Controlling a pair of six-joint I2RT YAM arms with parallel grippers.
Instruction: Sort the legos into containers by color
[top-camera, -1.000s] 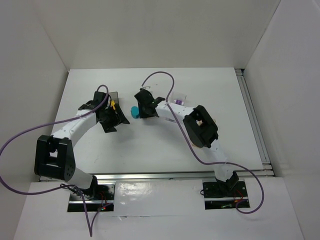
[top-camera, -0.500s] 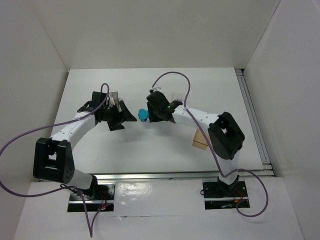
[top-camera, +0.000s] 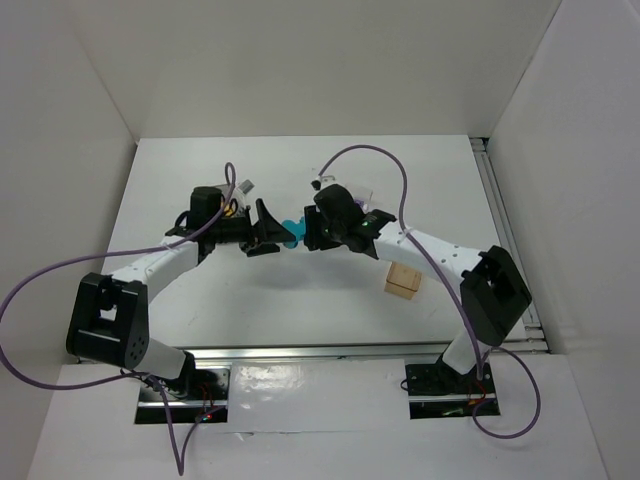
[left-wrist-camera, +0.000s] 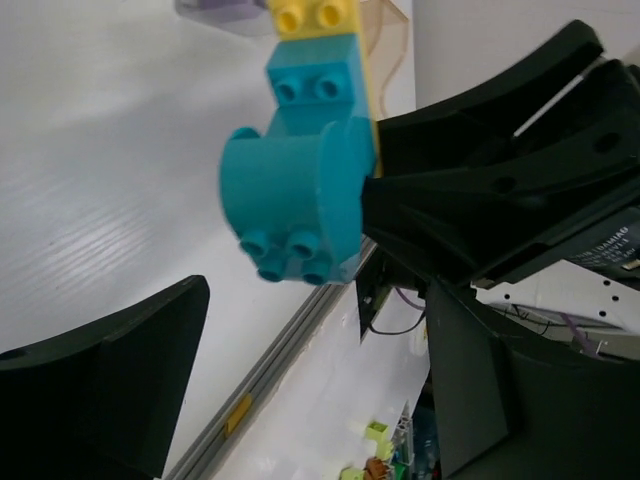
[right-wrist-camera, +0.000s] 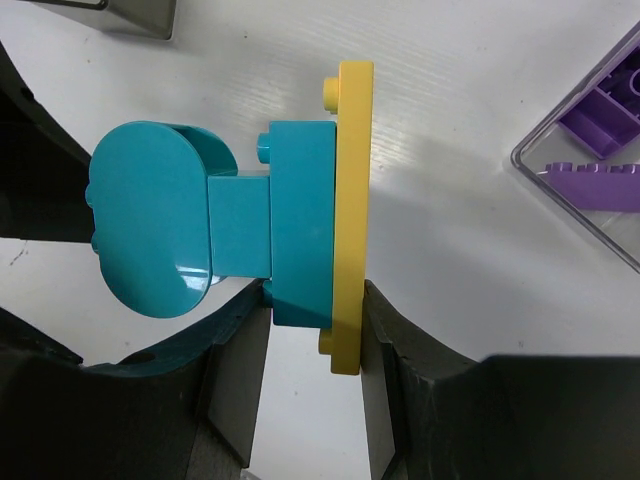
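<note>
Lego stack (right-wrist-camera: 300, 220) noted: glossy teal rounded brick (right-wrist-camera: 150, 230) is joined to a teal square brick, backed by a thin yellow plate (right-wrist-camera: 350, 200). The stack is clamped in the right claw (right-wrist-camera: 313, 330). The left claw (top-camera: 272, 230) is spread wide at the rounded end.

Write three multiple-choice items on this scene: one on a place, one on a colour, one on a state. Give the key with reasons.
1. Where is the teal-and-yellow lego stack?
A. Lying on the table
B. Between the fingers of the right gripper
C. Inside the amber bin

2. What colour are the legos in the clear bin?
A. Yellow
B. Teal
C. Purple

3. What state is the left gripper in?
A. Open
B. Shut on the stack
C. Shut on nothing

Key:
1 B: the right wrist view shows both fingers pressed against the stack's teal brick and yellow plate.
2 C: only purple pieces show behind the bin's clear wall.
3 A: the left wrist view shows its fingers spread wide, apart from the stack's rounded teal end.
</note>
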